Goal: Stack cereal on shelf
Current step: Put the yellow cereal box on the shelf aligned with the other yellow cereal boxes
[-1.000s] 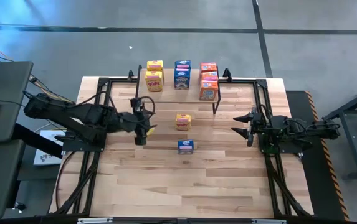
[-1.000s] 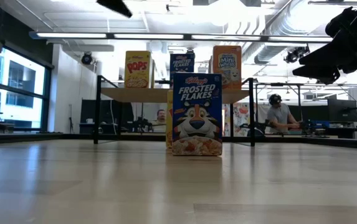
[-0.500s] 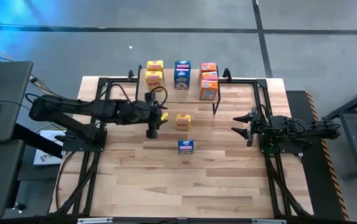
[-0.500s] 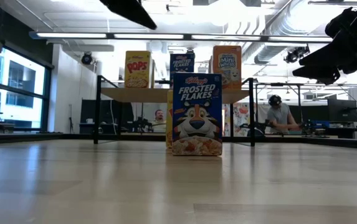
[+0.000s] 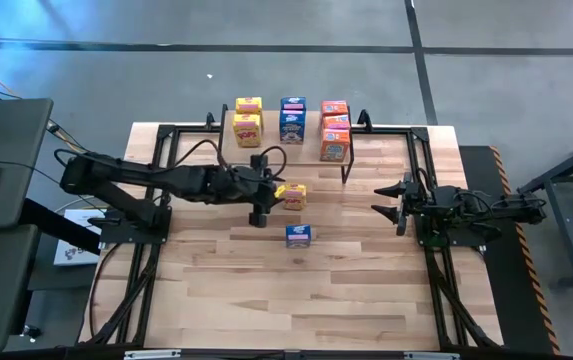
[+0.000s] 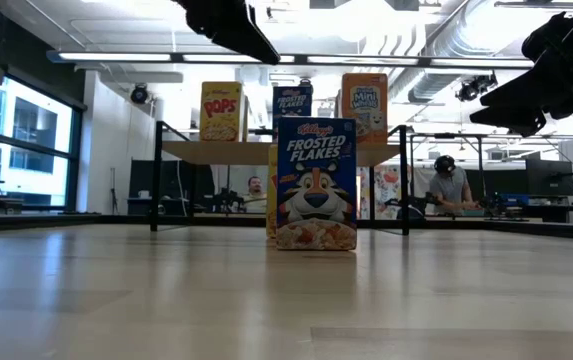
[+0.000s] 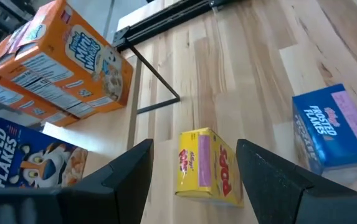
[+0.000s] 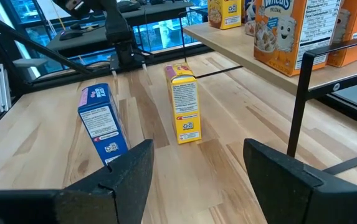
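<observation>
Yellow cereal box (image 5: 293,196) w/ left tool (image 5: 262,201) just beside, blue box (image 5: 299,235) near

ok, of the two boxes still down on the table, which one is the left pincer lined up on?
The yellow Pops box. The open left pincer hangs right beside it; the blue Frosted Flakes box stands apart, further from the shelf.

yellow cereal boxes (image 5: 248,122): 3 | blue cereal boxes (image 5: 292,120): 3 | orange cereal boxes (image 5: 335,130): 3 | shelf (image 5: 366,135): 1 | arms (image 5: 166,180): 2 | table (image 5: 286,290): 1
</observation>
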